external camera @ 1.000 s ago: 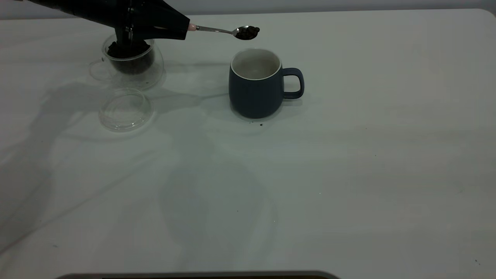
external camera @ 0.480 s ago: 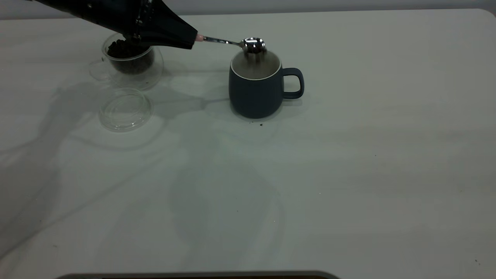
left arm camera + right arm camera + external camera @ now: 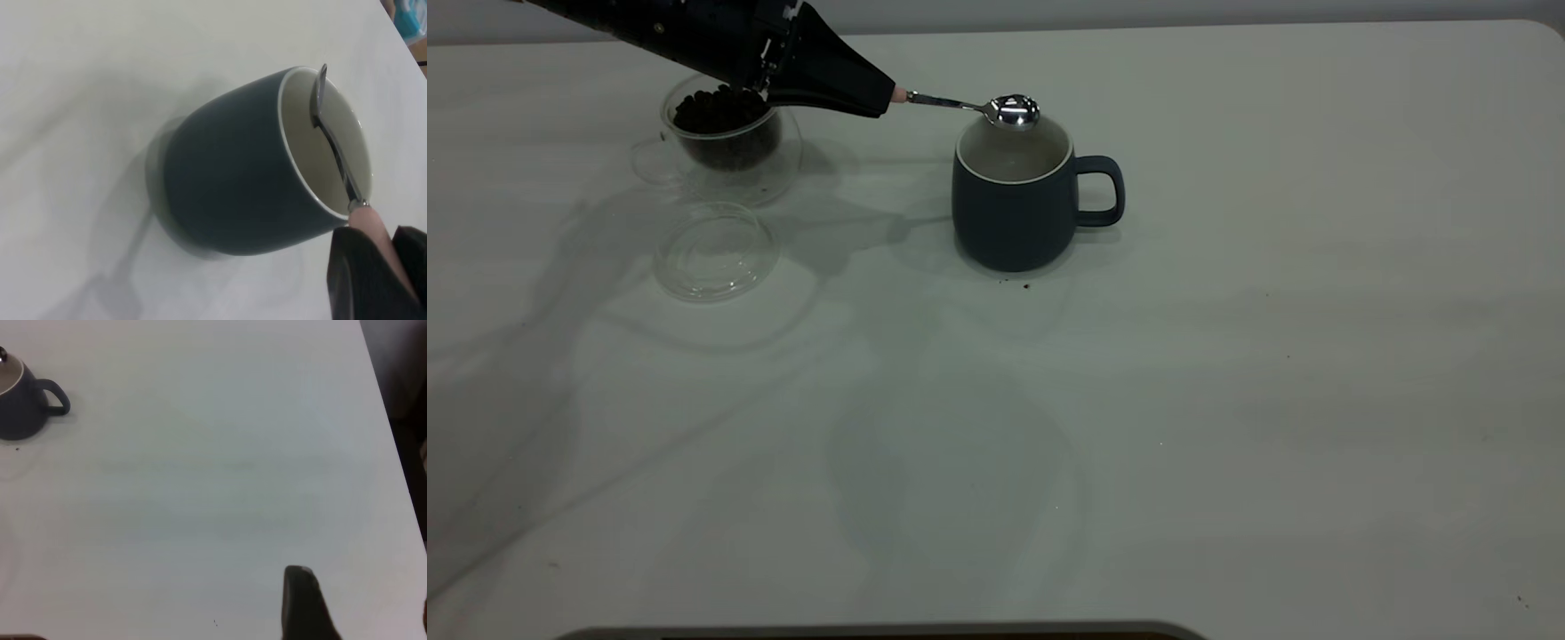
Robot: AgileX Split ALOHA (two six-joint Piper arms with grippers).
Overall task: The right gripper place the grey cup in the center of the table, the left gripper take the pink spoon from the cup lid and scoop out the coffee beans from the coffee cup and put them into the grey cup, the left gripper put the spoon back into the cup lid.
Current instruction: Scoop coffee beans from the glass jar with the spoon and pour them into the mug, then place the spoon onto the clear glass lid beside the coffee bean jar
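Note:
My left gripper (image 3: 882, 95) reaches in from the far left, shut on the pale handle of the pink spoon (image 3: 969, 105). The spoon's shiny bowl hangs just above the far rim of the grey cup (image 3: 1012, 203), turned on its side, with no beans on it. In the left wrist view the spoon (image 3: 331, 142) crosses the mouth of the grey cup (image 3: 240, 175), its handle pinched in the left gripper (image 3: 381, 261). The coffee cup (image 3: 729, 147) holds a heap of coffee beans (image 3: 719, 110). The cup lid (image 3: 716, 251) lies empty in front of it. My right gripper (image 3: 363, 613) hovers open, far right of the grey cup (image 3: 19, 403).
A few dark crumbs (image 3: 1024, 286) lie on the table (image 3: 1227, 356) just in front of the grey cup. The table's right edge (image 3: 390, 453) runs close by the right gripper. A dark rim (image 3: 871, 631) shows at the near edge.
The spoon, heaped with beans a second ago, came down over the grey cup and rolled over. Its bowl now shows bare metal. The left arm shifted slightly right.

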